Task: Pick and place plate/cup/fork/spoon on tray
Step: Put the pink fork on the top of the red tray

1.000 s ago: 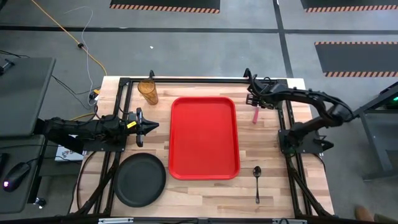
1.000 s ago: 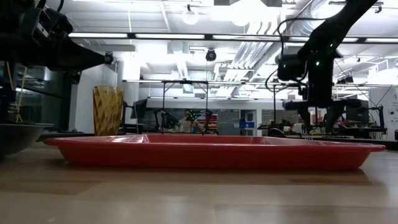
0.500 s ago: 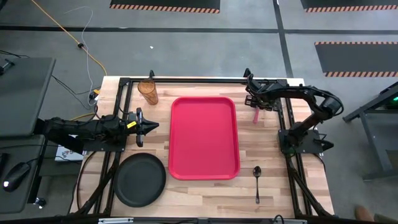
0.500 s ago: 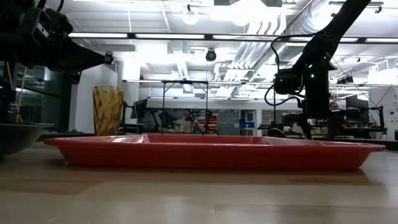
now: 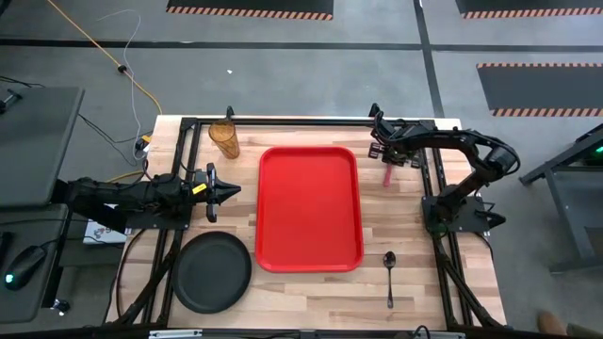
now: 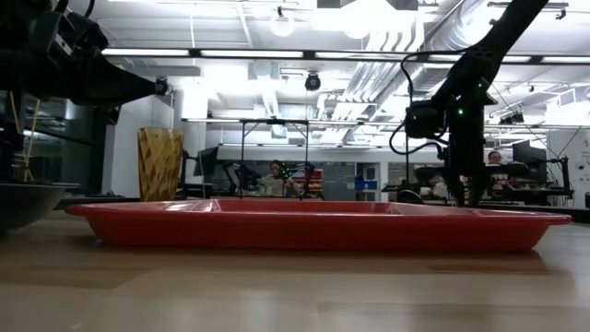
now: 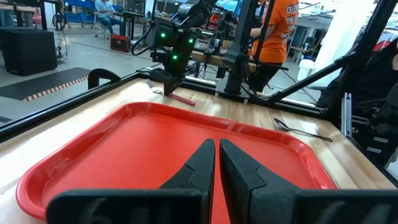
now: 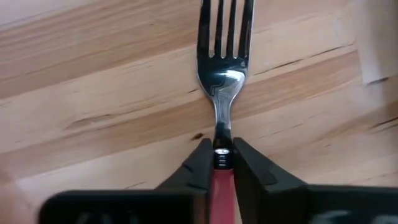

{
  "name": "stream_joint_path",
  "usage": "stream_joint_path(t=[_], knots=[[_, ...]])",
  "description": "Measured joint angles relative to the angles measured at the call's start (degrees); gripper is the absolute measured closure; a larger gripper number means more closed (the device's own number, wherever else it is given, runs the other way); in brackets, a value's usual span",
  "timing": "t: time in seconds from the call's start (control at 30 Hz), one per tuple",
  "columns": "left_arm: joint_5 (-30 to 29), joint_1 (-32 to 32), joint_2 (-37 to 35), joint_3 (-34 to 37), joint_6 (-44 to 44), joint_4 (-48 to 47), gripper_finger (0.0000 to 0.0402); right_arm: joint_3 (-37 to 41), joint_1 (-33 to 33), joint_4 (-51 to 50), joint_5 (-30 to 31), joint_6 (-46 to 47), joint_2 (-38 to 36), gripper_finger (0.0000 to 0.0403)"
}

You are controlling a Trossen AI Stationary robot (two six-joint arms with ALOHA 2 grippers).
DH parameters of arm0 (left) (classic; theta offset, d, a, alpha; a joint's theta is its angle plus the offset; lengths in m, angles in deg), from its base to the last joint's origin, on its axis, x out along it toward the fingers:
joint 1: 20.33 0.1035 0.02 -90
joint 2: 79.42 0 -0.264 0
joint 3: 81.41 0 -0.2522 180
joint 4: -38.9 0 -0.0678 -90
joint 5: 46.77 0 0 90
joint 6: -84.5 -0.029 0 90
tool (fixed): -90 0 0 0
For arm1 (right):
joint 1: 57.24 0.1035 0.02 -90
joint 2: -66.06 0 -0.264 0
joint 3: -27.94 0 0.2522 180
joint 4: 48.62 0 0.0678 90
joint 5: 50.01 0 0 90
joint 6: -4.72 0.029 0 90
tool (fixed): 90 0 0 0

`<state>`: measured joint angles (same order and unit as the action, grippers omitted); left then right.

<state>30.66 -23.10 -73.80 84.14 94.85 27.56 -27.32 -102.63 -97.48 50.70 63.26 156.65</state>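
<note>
The red tray [image 5: 311, 209] lies in the middle of the table. The fork [image 8: 225, 68] lies flat on the wood to the tray's far right, its pink handle [image 5: 386, 175] pointing toward the near edge. My right gripper [image 5: 386, 158] is down on it and shut. The amber cup [image 5: 224, 138] stands upright at the tray's far left. The black plate [image 5: 211, 273] rests at the near left. The dark spoon [image 5: 389, 274] lies at the tray's near right. My left gripper [image 5: 231, 189] hovers shut beside the tray's left rim, holding nothing. My right gripper pinches the fork between its two fingers at the tine end of the pink handle [image 8: 222, 164], just behind the metal neck. The fingers come from above, pointing down, one on each side of the handle. The fork lies flat on the table.
A black metal frame [image 5: 283, 121] runs along the table's far edge and down both sides by the arm bases. Bare wood lies between the tray and the near edge. People show in the room beyond the table.
My right gripper has come down onto the fork, and its fingers have shut on the handle. The fork lies where it did.
</note>
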Motion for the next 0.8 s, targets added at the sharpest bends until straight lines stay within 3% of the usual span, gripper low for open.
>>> stream_joint_path(t=[0.3, 0.57, 0.8], knots=[[0.0, 0.0, 0.0, 0.0, 0.0, 0.0, 0.0387, 0.18, 0.04, -0.66, -0.11, -3.41, -1.11, 0.037], [0.01, 0.0, 0.01, -0.01, 0.0, -0.01, 0.0387, -2.08, 0.07, -2.8, -0.28, -12.1, -9.98, 0.0391], [0.01, -0.01, 0.01, 0.01, 0.0, 0.0, 0.0387, -11.4, 2.62, -5.97, -9.51, -29.25, -13.62, 0.0388]])
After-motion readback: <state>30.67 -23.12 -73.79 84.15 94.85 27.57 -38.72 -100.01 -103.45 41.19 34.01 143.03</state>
